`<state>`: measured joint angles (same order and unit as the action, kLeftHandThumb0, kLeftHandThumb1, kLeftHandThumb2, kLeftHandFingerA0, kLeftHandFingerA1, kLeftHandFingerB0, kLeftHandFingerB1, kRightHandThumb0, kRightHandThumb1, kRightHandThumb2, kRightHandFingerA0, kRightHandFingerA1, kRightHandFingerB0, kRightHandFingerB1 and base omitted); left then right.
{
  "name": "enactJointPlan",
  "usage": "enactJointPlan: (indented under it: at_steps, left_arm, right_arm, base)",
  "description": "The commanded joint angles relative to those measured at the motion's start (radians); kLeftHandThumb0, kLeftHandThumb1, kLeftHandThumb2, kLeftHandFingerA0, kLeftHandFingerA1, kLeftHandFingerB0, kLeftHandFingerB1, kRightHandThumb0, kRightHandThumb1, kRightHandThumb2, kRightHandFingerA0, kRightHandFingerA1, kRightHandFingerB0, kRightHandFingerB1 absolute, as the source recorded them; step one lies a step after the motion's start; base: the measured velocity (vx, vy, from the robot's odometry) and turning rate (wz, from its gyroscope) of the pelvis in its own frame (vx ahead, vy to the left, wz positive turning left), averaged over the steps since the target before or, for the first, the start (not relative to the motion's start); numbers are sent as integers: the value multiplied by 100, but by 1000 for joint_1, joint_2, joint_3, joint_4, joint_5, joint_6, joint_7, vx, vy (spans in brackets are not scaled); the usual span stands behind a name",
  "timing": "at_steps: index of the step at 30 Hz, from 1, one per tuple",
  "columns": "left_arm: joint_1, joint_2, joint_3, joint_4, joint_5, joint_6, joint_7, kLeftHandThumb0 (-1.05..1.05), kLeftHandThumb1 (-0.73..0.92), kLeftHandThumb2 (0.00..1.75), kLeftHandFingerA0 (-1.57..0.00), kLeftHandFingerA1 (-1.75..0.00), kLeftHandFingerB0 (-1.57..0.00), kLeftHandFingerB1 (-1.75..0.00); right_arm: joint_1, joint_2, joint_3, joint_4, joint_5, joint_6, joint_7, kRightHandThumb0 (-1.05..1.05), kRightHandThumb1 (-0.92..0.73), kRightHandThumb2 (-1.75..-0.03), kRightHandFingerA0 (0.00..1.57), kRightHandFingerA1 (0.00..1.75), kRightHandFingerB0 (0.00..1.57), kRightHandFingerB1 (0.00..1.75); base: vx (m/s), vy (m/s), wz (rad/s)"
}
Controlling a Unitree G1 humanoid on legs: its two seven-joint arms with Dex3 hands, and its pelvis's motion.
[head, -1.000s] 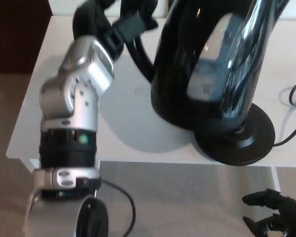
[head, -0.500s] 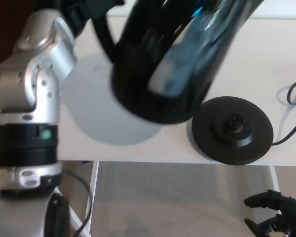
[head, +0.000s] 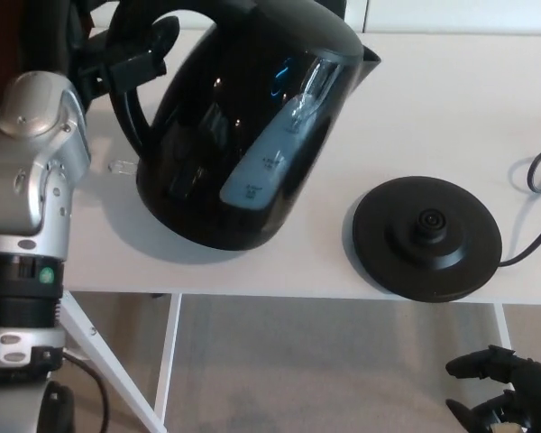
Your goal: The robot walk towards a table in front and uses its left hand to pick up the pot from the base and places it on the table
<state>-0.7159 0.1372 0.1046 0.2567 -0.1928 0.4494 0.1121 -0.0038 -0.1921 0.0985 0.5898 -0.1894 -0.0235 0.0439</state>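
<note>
Two hands in view. Left hand (head: 126, 56) is at the table's (head: 451, 99) back-left corner, black fingers closed round the top of the pot's handle (head: 123, 108); it has hold of the pot. Silver-and-black left arm (head: 27, 198) comes up along the table's left edge.

Pot (head: 243, 135): black glossy kettle, off the base, over the left half of the table. It is tilted, top leaning toward the back edge and the right, bottom toward the front-left. Spout (head: 368, 54) points right, near the back edge. Water-level window (head: 279, 153) faces the camera. Dark shadow directly under the bottom edge; can't tell whether it touches the tabletop or hangs just above it.

Base (head: 428, 236): round black disc, bare, centre connector visible. It sits flat by the table's front edge, right of middle, near the pot's lower right side but apart from it. Black cord (head: 539, 180) runs from the base's right side and loops at the table's right edge.

Right hand (head: 505, 397): low, bottom right, below and forward of the table's front edge, well apart from pot and base. Fingers loosely curled and apart, holding nothing. Only part of it is in frame.

White table leg (head: 108, 361) slants down under the front-left corner.
</note>
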Motion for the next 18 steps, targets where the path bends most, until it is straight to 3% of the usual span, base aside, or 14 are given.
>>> enactJointPlan:
  at_steps: [1,4,7,8,9,10,11,12,13,14,15,17,18]
  left_arm:
    - [10,14,0,25,54,-140,-14,-20,86,65,-91,-157,-66,-91]
    - [23,5,-1,25,57,-157,-17,-20,83,69,-87,-160,-67,-90]
    - [35,-17,5,22,52,-171,-13,-18,83,68,-97,-148,-70,-79]
    - [43,-13,-3,37,49,-190,-48,-25,73,62,-97,-86,-61,-43]
    - [46,-11,-6,44,48,-199,-63,-25,73,62,-97,-86,-61,-43]
    - [48,-8,-7,45,41,-200,-82,-31,66,59,-89,-62,-49,-37]
    - [52,-5,-8,46,31,-202,-107,-31,66,59,-89,-62,-49,-37]
    - [67,37,-41,24,9,-177,-228,-32,37,92,0,-46,0,-48]
    - [68,69,-68,10,-8,-153,-321,-64,40,79,0,-14,0,-14]
    - [62,89,-83,5,-20,-136,-375,-64,40,79,0,-14,0,-14]
    - [57,104,-95,9,-26,-127,-415,-73,45,78,0,0,0,-2]
    - [50,128,-119,16,-35,-100,-476,-76,45,81,0,0,0,-2]
    - [49,135,-126,16,-35,-98,-488,-81,48,59,0,0,0,-2]
  right_arm:
    - [-1,-12,-5,5,-7,-8,-14,-88,-36,-90,62,98,47,89]
    - [4,-10,1,-2,-14,-11,-18,-90,-35,-90,62,97,46,87]
    - [9,-14,8,-13,-21,-7,-16,-88,-38,-86,62,98,46,88]
    - [7,-16,7,-10,-19,-6,-13,-89,-31,-99,66,92,50,83]
    - [6,-16,7,-9,-18,-5,-13,-89,-31,-99,66,92,50,83]
    - [5,-16,7,-7,-18,-6,-13,-90,-31,-99,66,92,49,83]
    - [4,-16,7,-5,-18,-7,-13,-90,-31,-99,66,92,49,83]
    - [6,-16,7,-11,-19,-4,-14,-89,-38,-87,63,100,46,90]
    - [0,-17,6,-13,-18,-3,-13,-91,-38,-86,64,99,47,89]
    - [-7,-19,4,-12,-17,-5,-12,-91,-38,-86,64,99,47,89]
    - [-10,-18,2,-10,-15,-6,-12,-92,-30,-101,68,95,49,85]
    - [-8,-17,-2,-16,-8,-1,-8,-91,-30,-99,67,94,48,84]
    - [-8,-17,-3,-15,-7,-1,-8,-91,-31,-100,67,94,48,83]
  base:
    - [0,0,0]
    - [0,0,0]
    - [0,0,0]
    - [0,0,0]
    - [0,0,0]
    - [0,0,0]
    - [0,0,0]
    - [0,0,0]
    - [0,0,0]
    - [0,0,0]
    - [0,0,0]
    - [0,0,0]
    - [0,0,0]
